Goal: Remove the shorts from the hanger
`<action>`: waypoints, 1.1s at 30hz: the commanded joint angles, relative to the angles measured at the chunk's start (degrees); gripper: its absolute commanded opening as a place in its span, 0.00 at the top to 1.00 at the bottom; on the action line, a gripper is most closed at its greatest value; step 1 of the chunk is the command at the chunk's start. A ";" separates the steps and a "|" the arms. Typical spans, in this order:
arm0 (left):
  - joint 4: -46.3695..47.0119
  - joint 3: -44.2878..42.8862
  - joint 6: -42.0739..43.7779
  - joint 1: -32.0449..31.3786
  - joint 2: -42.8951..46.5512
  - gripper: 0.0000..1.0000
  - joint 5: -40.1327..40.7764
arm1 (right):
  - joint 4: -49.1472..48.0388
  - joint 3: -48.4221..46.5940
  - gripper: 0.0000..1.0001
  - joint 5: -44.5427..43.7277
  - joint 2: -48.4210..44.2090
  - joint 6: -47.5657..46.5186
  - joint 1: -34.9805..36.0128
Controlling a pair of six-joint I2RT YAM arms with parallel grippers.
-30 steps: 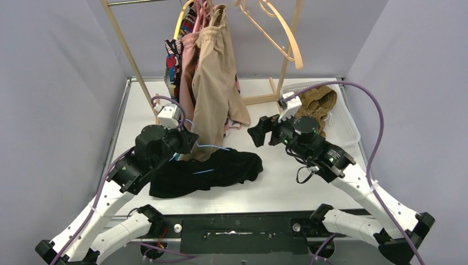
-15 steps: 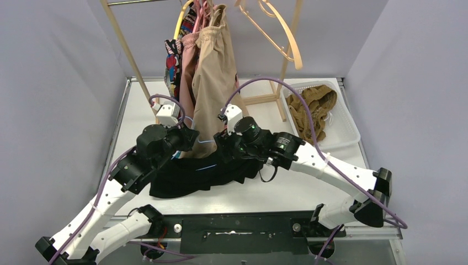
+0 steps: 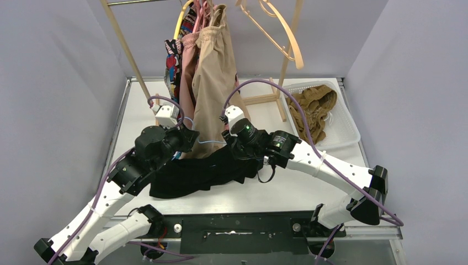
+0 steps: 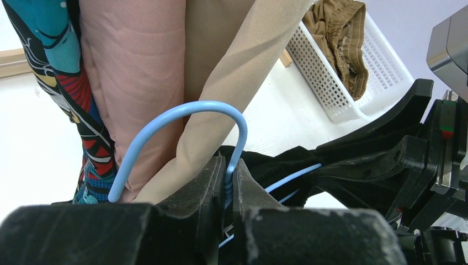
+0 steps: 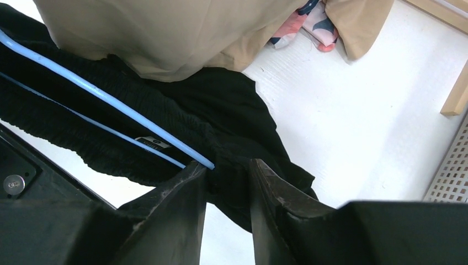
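Note:
Black shorts hang above the white table, threaded on a light-blue wire hanger. My left gripper is shut on that hanger's neck just below the hook, at the shorts' left end. My right gripper reaches in from the right; its jaws stand close together with a fold of the black shorts pinched between the tips, right beside the end of the hanger's arm.
Beige shorts, pink shorts and comic-print shorts hang from the wooden rack just behind both grippers. An empty wooden hanger hangs to the right. A white basket holds mustard-brown shorts at the back right.
My right arm swung from near the basket leftward to the black shorts, and its jaws narrowed onto the fabric. The left gripper kept its hold on the hanger.

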State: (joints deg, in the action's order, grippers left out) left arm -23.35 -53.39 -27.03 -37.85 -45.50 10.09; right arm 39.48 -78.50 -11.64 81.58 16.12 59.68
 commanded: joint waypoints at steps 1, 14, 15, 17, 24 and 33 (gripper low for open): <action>3.58 -3.05 -0.44 -0.04 0.10 1.00 1.07 | 1.60 -1.97 0.67 -3.52 -1.20 -0.08 -0.22; -3.54 -4.17 6.02 -0.04 1.62 1.00 9.26 | -2.34 1.26 0.86 -3.04 -6.05 1.17 -4.16; -3.66 -4.04 6.48 -0.07 1.82 1.00 9.29 | -3.71 2.18 0.89 -0.90 -6.86 1.11 -5.41; -4.40 -4.05 8.07 -0.05 1.99 1.00 9.70 | -8.01 4.03 0.93 4.18 -8.42 2.06 -8.75; -6.25 -4.46 9.72 0.03 2.26 1.00 10.87 | -15.81 5.16 0.89 14.22 -9.24 6.64 -12.97; -7.05 -3.26 9.34 0.02 0.41 1.00 11.02 | -0.30 0.93 0.94 -8.91 -7.03 9.02 -12.92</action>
State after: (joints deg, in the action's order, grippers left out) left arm -28.45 -55.40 -20.67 -38.17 -44.95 17.41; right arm 33.45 -74.63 -4.78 75.31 23.35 47.66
